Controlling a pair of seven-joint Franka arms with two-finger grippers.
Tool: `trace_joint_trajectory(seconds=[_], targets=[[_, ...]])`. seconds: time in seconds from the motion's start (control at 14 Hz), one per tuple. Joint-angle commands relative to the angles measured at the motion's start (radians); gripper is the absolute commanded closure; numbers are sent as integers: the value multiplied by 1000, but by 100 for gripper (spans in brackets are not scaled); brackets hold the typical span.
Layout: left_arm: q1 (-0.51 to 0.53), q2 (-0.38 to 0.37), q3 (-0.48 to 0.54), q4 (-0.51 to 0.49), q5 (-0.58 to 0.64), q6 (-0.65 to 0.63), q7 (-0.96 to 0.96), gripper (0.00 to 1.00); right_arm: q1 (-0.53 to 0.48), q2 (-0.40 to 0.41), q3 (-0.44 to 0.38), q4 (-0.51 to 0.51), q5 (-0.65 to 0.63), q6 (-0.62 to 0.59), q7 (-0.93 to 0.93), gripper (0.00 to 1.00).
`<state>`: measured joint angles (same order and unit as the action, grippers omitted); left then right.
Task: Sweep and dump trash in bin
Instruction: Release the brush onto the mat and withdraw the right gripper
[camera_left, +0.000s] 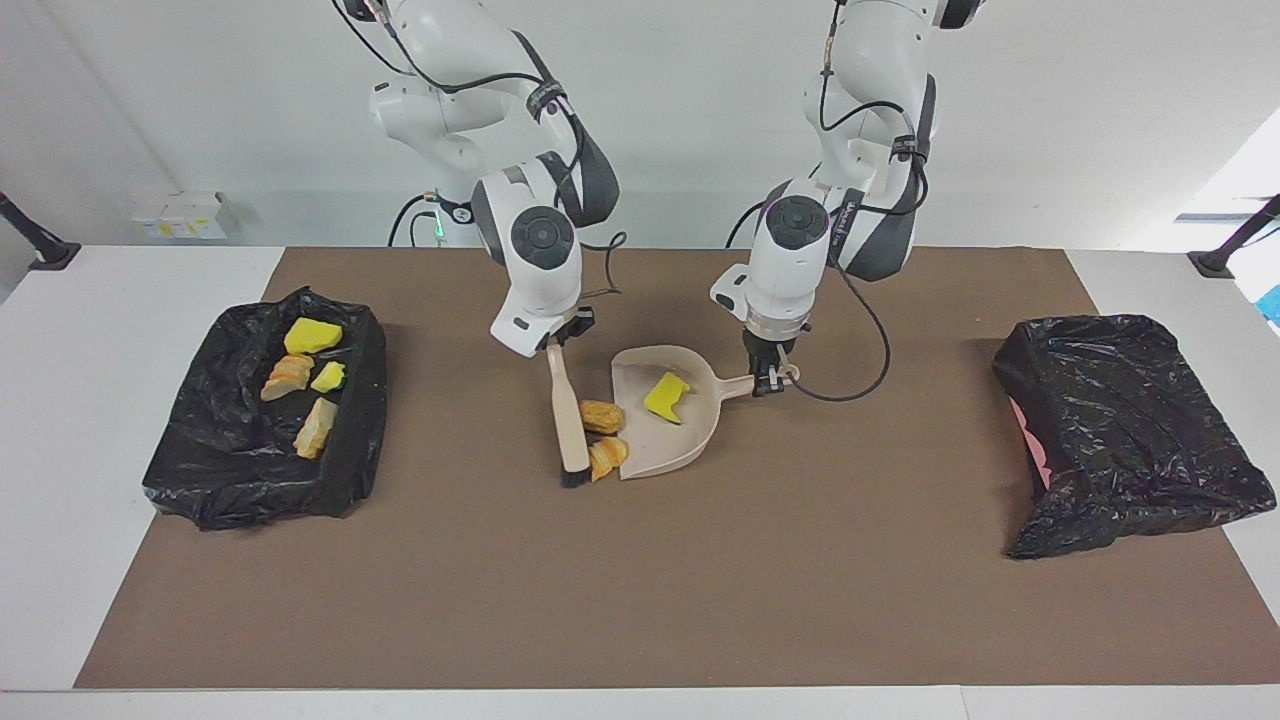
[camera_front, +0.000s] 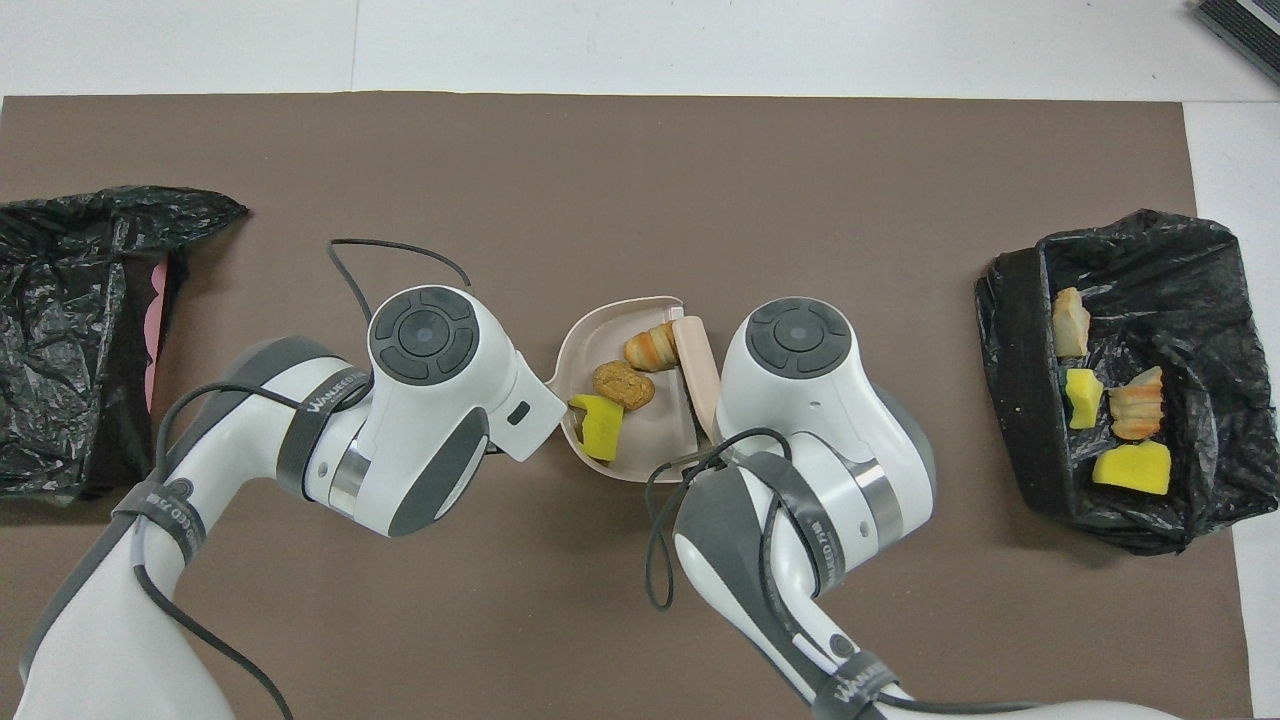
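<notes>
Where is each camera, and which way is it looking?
Facing view: high across the table, looking at both robots; whole arms show, right end effector holding the brush.
Overhead view: above the robots, looking steeply down; arms enter from the bottom.
Both show the dustpan held by the left end effector, the trash, and two black bags.

Glossy crinkled plastic bin liner (camera_left: 250, 450), matt brown table mat (camera_left: 640, 580).

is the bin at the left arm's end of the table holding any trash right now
No. That black-bagged bin shows only crumpled bag, while four trash pieces lie in the other bin.
</notes>
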<state>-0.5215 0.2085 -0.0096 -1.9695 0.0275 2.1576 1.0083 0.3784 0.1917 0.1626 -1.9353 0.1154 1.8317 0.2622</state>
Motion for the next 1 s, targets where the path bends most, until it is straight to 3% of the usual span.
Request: trace_joint_trajectory(seconds=[0.0, 0.21, 0.43, 0.57, 0.93], targets=[[-8, -34, 8, -46, 11, 18, -4, 100, 8, -12, 3, 21, 32, -6, 29, 100], [-8, -34, 8, -46, 11, 18, -4, 100, -18, -14, -6, 93, 24, -74, 32, 100], [-9, -34, 8, -46, 11, 16, -10, 100, -45, -69, -9, 92, 21, -98, 38, 100], [-6, -34, 8, -48, 11, 15, -10, 100, -76, -122, -5, 52, 20, -123, 75, 100], [73, -26, 8, -69, 5, 125, 112, 100, 2, -224, -2, -95, 16, -29, 230, 100]])
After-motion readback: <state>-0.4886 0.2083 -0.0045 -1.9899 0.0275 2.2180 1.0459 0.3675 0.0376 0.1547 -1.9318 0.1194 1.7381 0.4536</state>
